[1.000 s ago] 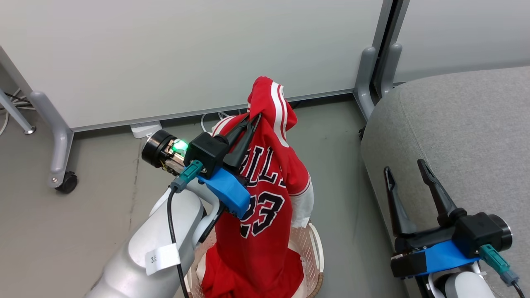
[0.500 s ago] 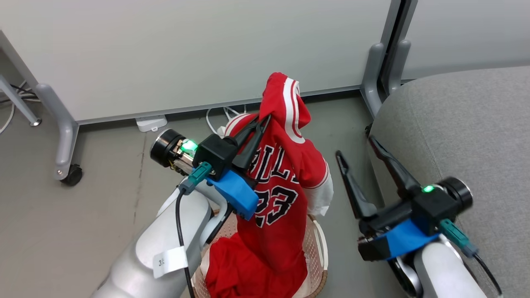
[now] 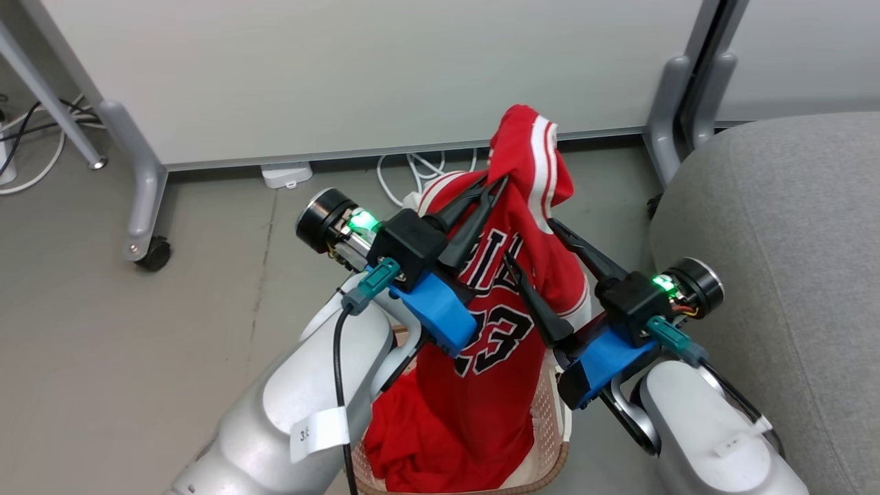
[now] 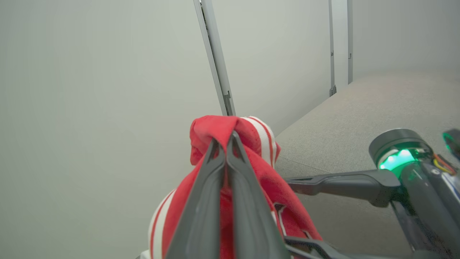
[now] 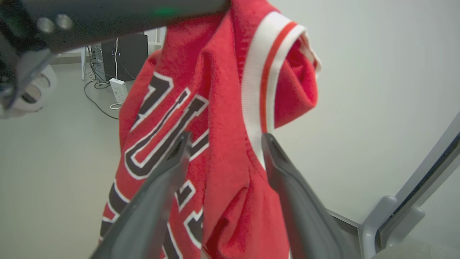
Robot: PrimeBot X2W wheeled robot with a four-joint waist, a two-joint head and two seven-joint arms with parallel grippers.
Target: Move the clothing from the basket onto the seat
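The red "23" jersey (image 3: 498,405) hangs from my left gripper (image 3: 493,187), which is shut on its white-trimmed top, and its hem trails into the cream basket (image 3: 550,440) below. More red cloth (image 3: 395,447) is bunched in the basket; I cannot tell it apart as a second garment. My right gripper (image 3: 531,240) is open, one finger on each side of the jersey's upper part. In the right wrist view the jersey (image 5: 222,72) lies between the spread fingers of that gripper (image 5: 226,138). The left wrist view has the gripper (image 4: 224,138) pinching the jersey (image 4: 251,131). The grey seat (image 3: 777,240) is at the right.
White partition panels stand behind on grey legs (image 3: 141,185) with a caster (image 3: 155,256). A white power strip (image 3: 285,173) and cables (image 3: 419,168) lie on the grey floor by the wall. The seat's rounded edge is close to my right forearm (image 3: 701,440).
The camera has shifted. My right gripper swung left from beside the seat to the hanging jersey and now straddles it, still open. The left gripper keeps its hold.
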